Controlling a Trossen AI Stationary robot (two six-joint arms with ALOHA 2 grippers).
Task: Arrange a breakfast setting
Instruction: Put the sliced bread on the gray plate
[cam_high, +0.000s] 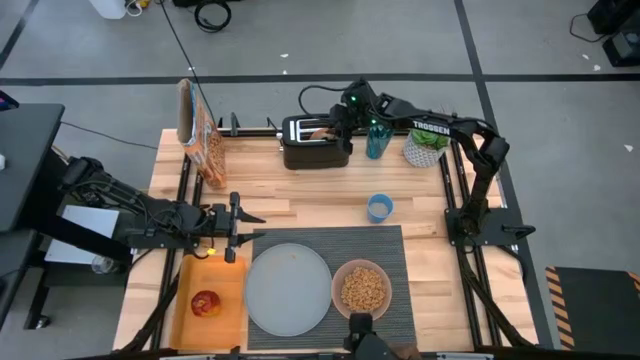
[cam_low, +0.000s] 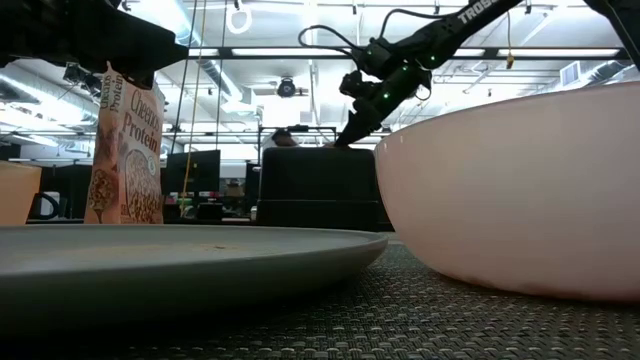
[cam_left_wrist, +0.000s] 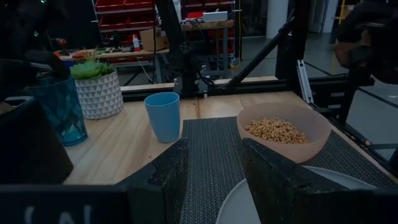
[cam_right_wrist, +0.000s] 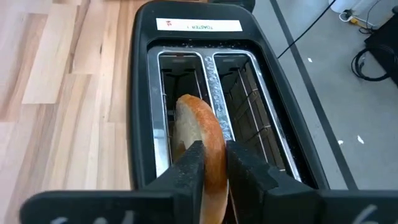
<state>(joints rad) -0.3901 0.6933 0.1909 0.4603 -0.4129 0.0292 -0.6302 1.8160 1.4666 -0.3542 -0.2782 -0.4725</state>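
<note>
The right gripper (cam_right_wrist: 210, 163) is seen over the black toaster (cam_high: 313, 140) at upper centre of the high view, its fingers (cam_right_wrist: 186, 171) closed narrowly on a bagel half (cam_right_wrist: 202, 134) standing upright in the toaster's left slot as the right wrist view shows it. The other slot is seen with only its wire cage. In the low view the right arm is seen descending from the upper right to the toaster top. The left gripper (cam_high: 238, 217) is held at left of centre in the high view, just above the upper left corner of the dark grey placemat (cam_high: 385, 245); its fingers (cam_left_wrist: 165, 180) are parted by a moderate gap, with nothing between them. On the placemat, at lower centre, the pale grey plate (cam_high: 288, 288) is laid bare, with the pink bowl (cam_high: 362, 288) of tan cereal (cam_left_wrist: 275, 130) just beside it to the right. The red apple (cam_high: 206, 304) is seen on the orange tray (cam_high: 228, 312) at lower left. A cereal box (cam_high: 200, 132) stands at upper left; a blue cup (cam_high: 379, 208) is noted just above the mat, and a teal tumbler (cam_high: 376, 141) and a potted plant (cam_high: 425, 146) right of the toaster.
</note>
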